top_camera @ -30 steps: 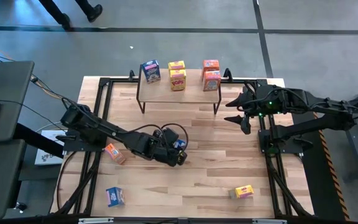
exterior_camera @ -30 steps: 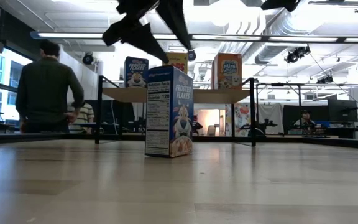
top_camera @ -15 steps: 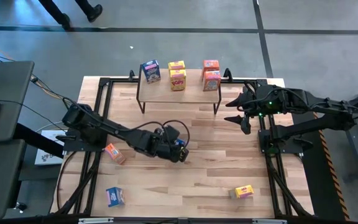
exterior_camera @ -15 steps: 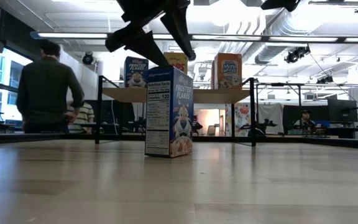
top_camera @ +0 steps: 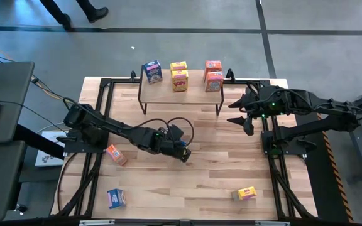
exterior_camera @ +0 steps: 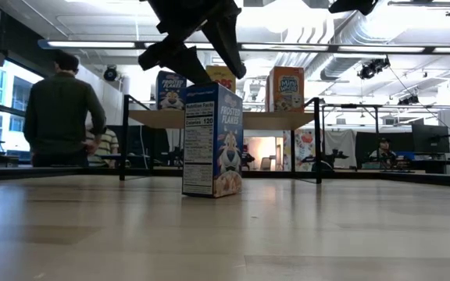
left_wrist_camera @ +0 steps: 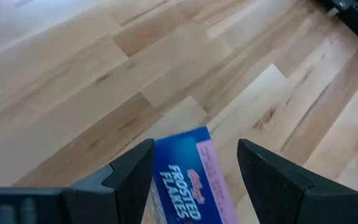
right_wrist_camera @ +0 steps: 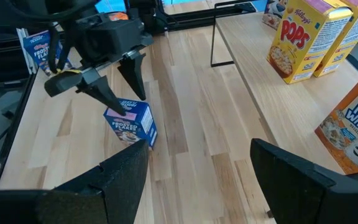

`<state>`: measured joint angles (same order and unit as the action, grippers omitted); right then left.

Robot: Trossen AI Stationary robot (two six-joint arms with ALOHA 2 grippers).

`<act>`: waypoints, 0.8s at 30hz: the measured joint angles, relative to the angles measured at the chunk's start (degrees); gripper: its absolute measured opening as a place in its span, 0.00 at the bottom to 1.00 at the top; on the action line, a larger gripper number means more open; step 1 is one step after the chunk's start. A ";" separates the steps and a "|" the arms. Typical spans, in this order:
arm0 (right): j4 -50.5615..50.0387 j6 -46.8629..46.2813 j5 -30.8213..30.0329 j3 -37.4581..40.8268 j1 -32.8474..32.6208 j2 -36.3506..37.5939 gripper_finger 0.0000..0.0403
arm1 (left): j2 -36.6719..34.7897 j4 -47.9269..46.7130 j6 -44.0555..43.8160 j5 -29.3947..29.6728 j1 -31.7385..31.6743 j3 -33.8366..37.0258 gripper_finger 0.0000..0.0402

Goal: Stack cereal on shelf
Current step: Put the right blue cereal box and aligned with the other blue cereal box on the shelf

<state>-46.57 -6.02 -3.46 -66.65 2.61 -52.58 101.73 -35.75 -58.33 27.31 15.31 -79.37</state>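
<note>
A blue Frosted Flakes box (exterior_camera: 212, 140) stands upright on its bottom end at the table's middle. It also shows in the high view (top_camera: 181, 149) and the right wrist view (right_wrist_camera: 131, 123). My left gripper (top_camera: 182, 152) is open and points down right above the box. Its fingers (exterior_camera: 237, 66) stand over either side of the box's top (left_wrist_camera: 185, 155), apart from it. My right gripper (top_camera: 239, 111) is open and empty above the table's right side. The shelf (top_camera: 180, 91) at the far edge carries a blue box (top_camera: 152, 71), two yellow boxes (top_camera: 180, 80) and two orange-red boxes (top_camera: 214, 81).
An orange-red box (top_camera: 115, 154) lies at the table's left. A blue box (top_camera: 116, 198) lies at the near left and a yellow box (top_camera: 247, 193) at the near right. A person (exterior_camera: 57, 109) stands beyond the table's far edge.
My left gripper has come down a little toward the top of the blue box and stayed open. The box has not moved.
</note>
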 joint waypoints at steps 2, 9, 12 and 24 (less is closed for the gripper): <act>0.00 0.00 0.00 0.00 -0.01 0.00 0.68 | 0.00 0.02 -0.50 0.53 -0.04 0.00 0.55; 0.00 0.00 0.00 0.00 0.01 0.00 0.68 | 0.59 -0.41 -1.19 0.38 0.55 0.01 0.55; -0.57 -0.25 0.00 0.00 0.00 0.02 0.68 | 0.58 -0.21 -1.27 0.22 0.50 0.05 0.55; -1.27 -1.24 0.02 0.00 0.00 0.02 0.68 | 0.55 -0.02 -1.51 2.40 0.47 0.04 0.55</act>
<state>-47.84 -7.26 -3.44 -66.65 2.60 -52.56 102.28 -35.77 -59.83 29.71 15.78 -79.33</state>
